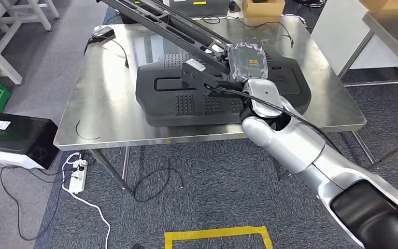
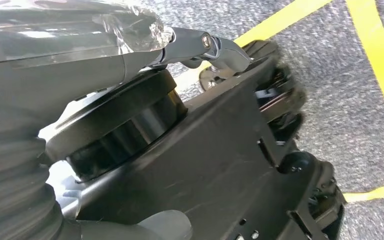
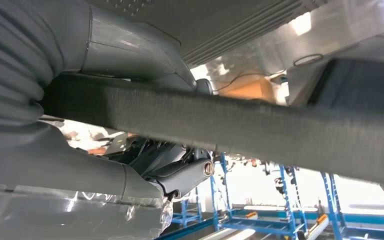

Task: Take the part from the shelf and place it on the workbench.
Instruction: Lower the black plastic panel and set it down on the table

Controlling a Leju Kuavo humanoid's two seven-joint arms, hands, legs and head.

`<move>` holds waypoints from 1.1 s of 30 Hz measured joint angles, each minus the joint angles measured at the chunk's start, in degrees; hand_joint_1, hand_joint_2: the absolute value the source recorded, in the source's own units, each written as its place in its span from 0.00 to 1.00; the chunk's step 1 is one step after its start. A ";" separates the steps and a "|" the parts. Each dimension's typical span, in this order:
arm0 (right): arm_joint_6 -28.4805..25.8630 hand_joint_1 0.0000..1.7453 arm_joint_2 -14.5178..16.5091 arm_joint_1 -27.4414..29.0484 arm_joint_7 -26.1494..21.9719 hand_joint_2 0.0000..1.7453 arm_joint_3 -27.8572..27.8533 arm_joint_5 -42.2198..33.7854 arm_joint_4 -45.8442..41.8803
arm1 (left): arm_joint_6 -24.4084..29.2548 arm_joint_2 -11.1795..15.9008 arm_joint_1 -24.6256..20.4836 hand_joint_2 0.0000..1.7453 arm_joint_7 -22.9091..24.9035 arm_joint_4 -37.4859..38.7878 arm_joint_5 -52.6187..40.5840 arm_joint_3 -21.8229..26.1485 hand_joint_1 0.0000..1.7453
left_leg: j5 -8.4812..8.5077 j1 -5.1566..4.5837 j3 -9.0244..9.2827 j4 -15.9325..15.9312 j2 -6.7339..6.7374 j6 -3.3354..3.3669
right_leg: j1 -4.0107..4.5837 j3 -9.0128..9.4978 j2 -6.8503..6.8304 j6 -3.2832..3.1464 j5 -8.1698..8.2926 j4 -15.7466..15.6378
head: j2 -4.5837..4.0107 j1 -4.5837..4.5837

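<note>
The large black part is seen lying flat on the steel desk, its long axis running from 9 o'clock to 3 o'clock across the middle of the top. The right hand is placed over the upper middle of the part, and in the right wrist view the fingers are clasped around a long black bar. A release straight down is judged to be what remains. The left hand is seen hanging above the floor; its state cannot be told.
</note>
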 joint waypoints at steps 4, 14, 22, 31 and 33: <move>-0.03 1.00 0.07 0.04 0.00 1.00 0.00 -0.10 -0.02 | -0.03 -0.14 -0.08 1.00 -0.02 -0.02 0.02 0.00 0.00 | 0.00 0.06 1.01 -2.51 -0.33 1.09 | -0.24 -0.55 0.75 1.02 -0.01 -0.05 | 0.01 0.12; -0.20 1.00 0.28 -0.01 0.00 1.00 -0.02 -0.75 0.07 | 0.37 -0.25 0.24 1.00 -0.03 -0.04 0.08 0.00 0.00 | -1.40 0.48 3.79 -3.63 1.97 1.66 | -1.09 -5.99 -3.49 2.66 1.05 6.56 | 0.01 2.66; -0.46 1.00 0.96 -0.45 0.00 1.00 -0.02 -0.88 0.11 | 0.52 -0.08 0.34 1.00 -0.03 0.01 0.04 0.00 0.00 | -5.02 0.05 3.97 -0.22 2.61 -0.62 | -0.80 -1.56 -3.14 0.38 2.14 -1.01 | 0.00 1.98; -0.48 1.00 1.42 -0.49 0.00 1.00 -0.02 -0.89 0.19 | 0.51 -0.08 0.19 1.00 -0.21 0.01 0.09 0.00 0.00 | -0.74 0.05 0.30 0.52 0.30 -0.05 | -0.20 -0.39 -0.04 -0.05 0.36 0.02 | 0.01 -0.12; -0.49 1.00 1.45 -0.44 0.00 1.00 -0.02 -0.90 0.22 | 0.51 -0.10 0.20 1.00 -0.24 0.01 0.13 0.00 0.00 | -0.59 0.03 1.00 -1.95 -0.25 0.39 | -0.23 -0.73 0.55 0.43 0.25 0.14 | 0.00 -0.11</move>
